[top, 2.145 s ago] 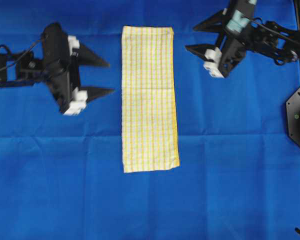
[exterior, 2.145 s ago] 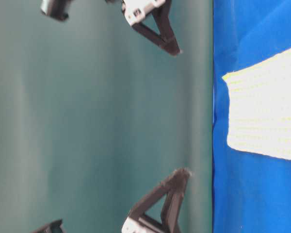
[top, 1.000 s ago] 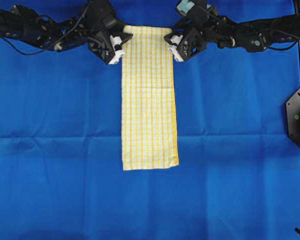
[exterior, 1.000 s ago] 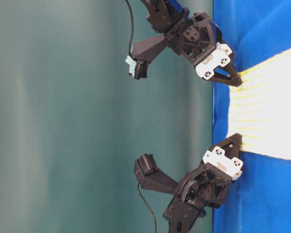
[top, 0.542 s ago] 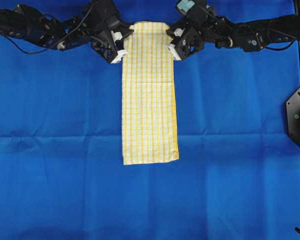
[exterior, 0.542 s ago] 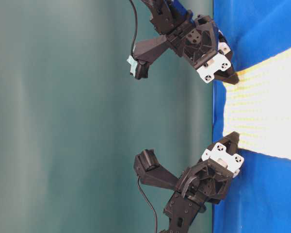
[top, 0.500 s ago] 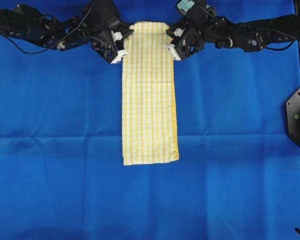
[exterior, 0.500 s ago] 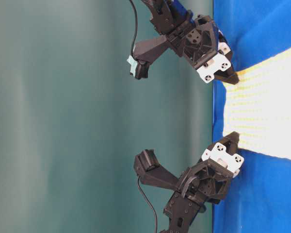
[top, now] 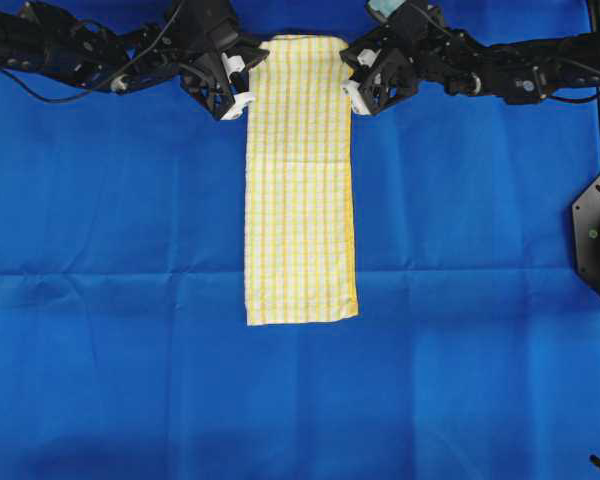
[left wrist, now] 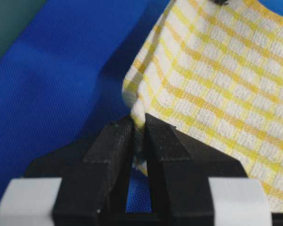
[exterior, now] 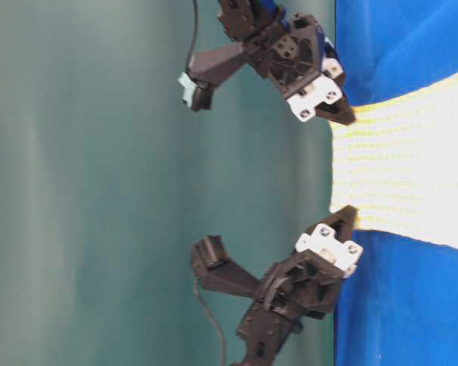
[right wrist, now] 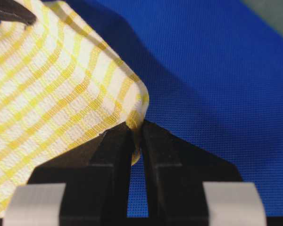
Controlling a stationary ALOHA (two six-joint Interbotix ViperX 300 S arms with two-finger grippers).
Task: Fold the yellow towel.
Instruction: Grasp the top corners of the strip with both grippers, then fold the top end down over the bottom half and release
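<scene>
Underneath, blue cloth (top: 130,300) bears the yellow towel (top: 300,200).

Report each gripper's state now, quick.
Left gripper: closed on a far corner of the yellow towel.
Right gripper: closed on the towel's other far corner.

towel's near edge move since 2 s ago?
Yes. In the overhead view the yellow towel has slid toward the top of the blue cloth; its bottom edge now sits closer to the cloth's crease.
</scene>
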